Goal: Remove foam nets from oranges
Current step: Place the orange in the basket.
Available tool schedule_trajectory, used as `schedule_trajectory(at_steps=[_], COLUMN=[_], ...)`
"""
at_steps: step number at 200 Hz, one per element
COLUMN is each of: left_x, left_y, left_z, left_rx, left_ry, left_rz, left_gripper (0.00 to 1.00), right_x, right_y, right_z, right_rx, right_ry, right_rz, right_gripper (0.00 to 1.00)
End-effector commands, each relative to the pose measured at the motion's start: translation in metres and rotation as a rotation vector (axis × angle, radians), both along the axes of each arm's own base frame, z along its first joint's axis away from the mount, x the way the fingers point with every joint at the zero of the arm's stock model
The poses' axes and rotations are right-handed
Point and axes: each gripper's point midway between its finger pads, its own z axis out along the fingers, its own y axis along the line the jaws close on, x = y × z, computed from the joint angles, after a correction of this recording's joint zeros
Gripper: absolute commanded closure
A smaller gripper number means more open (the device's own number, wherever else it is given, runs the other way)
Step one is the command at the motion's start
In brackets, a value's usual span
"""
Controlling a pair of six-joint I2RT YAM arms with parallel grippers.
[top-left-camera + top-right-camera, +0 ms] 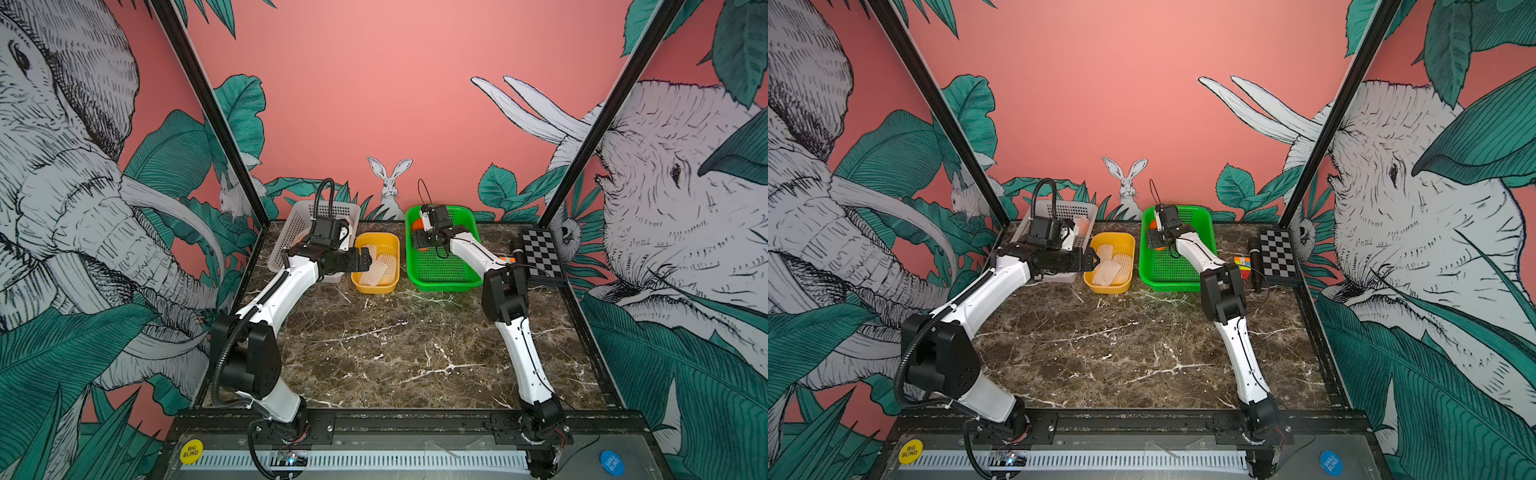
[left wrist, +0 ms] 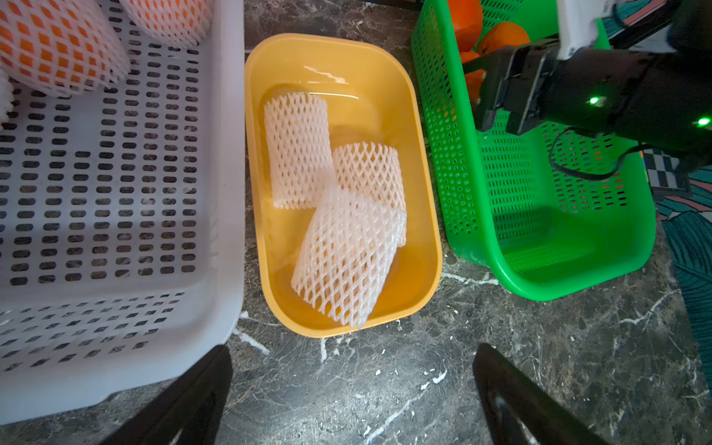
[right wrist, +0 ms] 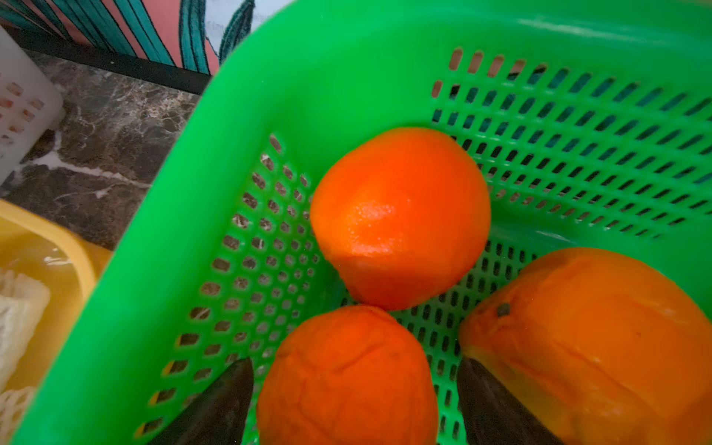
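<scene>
Three bare oranges lie in a back corner of the green basket [image 3: 154,269]: one orange [image 3: 398,215] farther in, one orange [image 3: 346,381] between the fingers of my right gripper [image 3: 352,385], and a paler one [image 3: 585,339] beside it. That gripper is open, with a gap showing between a finger and the fruit. Three empty foam nets [image 2: 346,262] lie in the yellow tub [image 2: 418,115]. Netted oranges [image 2: 54,50] sit in the white basket [image 2: 115,327]. My left gripper [image 2: 352,362] hangs open and empty over the marble in front of the tub.
The three containers stand in a row along the back wall: white basket [image 1: 291,224], yellow tub [image 1: 357,286], green basket [image 1: 440,284]. A puzzle cube [image 1: 1241,266], a black cylinder [image 1: 1255,262] and a checkerboard [image 1: 1278,257] lie at the right edge.
</scene>
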Motion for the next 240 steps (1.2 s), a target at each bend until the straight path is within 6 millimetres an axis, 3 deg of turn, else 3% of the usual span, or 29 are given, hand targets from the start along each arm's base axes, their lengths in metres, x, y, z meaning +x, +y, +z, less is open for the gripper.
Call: schedule_trajectory(at_steps=[1,28,54,89,135,167,214,240], left_x=[-0.006,-0.008,-0.011,-0.013,-0.016,-0.016,-0.014,-0.010], left_y=[0.005,0.007,0.010,0.014,0.020,0.023,0.033,0.044], left_z=[0.005,0.004,0.003,0.003,0.001,0.002,0.006,0.004], left_rx=[-0.002,-0.003,-0.001,0.003,0.012,0.013,0.033,0.060], left_ry=[-0.012,-0.008,-0.007,-0.010,-0.004,-0.005,-0.011,-0.009], left_rz=[-0.003,-0.002,0.006,0.013,0.020,0.030,0.048,0.079], left_gripper=[0.01,0.01,0.01,0.01,0.01,0.01,0.01,0.01], right_x=[-0.007,-0.022,-0.041,-0.057,-0.050,-0.039,-0.026,-0.031], right_y=[-0.004,-0.008,-0.011,-0.011,-0.005,0.004,0.012,0.014], right_z=[0.071,0.072,0.061,0.042,0.019,0.013,0.016,0.033], right_rx=[0.049,0.058,0.071,0.076,0.081,0.099,0.109,0.116], right_ry=[-0.097,-0.087,-0.051,-0.021,0.003,0.005,-0.005,-0.018], right_rz=[-0.018,-0.028,-0.031,-0.027,-0.022,-0.010,-0.001,0.010], right_gripper=[0.17,0.20,0.32,0.41,0.50,0.54,0.53,0.50])
